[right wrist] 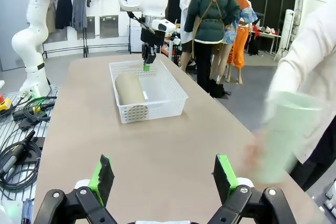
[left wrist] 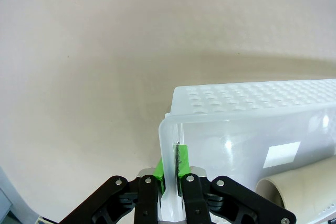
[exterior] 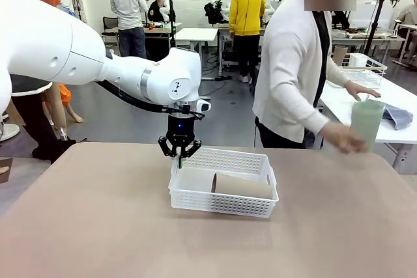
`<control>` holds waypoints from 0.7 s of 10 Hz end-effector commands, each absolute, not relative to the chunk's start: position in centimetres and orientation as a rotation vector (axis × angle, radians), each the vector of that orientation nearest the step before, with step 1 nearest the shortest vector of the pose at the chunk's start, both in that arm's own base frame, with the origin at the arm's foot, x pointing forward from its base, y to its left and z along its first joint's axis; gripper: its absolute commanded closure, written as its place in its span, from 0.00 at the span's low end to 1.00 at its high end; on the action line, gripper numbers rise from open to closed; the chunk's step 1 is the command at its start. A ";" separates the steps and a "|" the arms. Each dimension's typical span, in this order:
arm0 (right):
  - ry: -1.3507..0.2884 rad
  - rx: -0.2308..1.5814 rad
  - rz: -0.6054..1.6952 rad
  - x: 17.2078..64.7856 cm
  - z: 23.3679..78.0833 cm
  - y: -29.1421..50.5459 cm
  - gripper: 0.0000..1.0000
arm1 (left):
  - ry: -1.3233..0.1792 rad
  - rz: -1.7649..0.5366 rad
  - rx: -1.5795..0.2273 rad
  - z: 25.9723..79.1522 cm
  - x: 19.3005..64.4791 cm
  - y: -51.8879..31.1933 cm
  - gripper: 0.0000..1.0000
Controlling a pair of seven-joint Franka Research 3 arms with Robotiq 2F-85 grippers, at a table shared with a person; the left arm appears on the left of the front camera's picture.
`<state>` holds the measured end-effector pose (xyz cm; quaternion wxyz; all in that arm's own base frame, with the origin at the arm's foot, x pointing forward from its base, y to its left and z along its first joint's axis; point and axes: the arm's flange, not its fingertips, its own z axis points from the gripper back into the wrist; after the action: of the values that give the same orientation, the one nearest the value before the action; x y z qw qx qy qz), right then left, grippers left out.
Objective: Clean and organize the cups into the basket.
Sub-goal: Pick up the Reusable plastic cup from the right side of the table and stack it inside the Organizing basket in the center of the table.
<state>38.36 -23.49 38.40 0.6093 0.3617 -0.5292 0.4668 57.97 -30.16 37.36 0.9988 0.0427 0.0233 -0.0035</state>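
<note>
Left gripper (exterior: 180,153) is clamped on the far-left corner rim of the basket (exterior: 221,204), right gripper (right wrist: 164,176) open and empty; the basket sits mid-way along the table (exterior: 98,226) with one tan cup (exterior: 242,185) lying inside, so any pull on that thin corner hold may tilt it and roll the cup out.

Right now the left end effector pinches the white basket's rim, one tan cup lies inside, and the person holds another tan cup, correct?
Not quite. The person's hand holds a pale mint green cup, not a tan one; the front view shows it. The rest holds: the left end effector is shut on the basket rim, and one tan cup lies on its side inside.
</note>
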 end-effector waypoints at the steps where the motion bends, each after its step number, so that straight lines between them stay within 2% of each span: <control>1: -1.223 0.836 1.076 38.4 38.5 -23.5 0.00 | 0.044 -0.006 0.084 37.5 57.9 -30.1 0.97; 7: -1.223 0.836 1.076 38.4 38.5 -23.5 0.00 | 0.044 -0.006 0.084 37.5 57.9 -30.1 0.97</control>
<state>38.36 -23.49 38.40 0.6093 0.3617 -0.5292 0.4668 57.97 -30.16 37.36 0.9988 0.0427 0.0233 -0.0035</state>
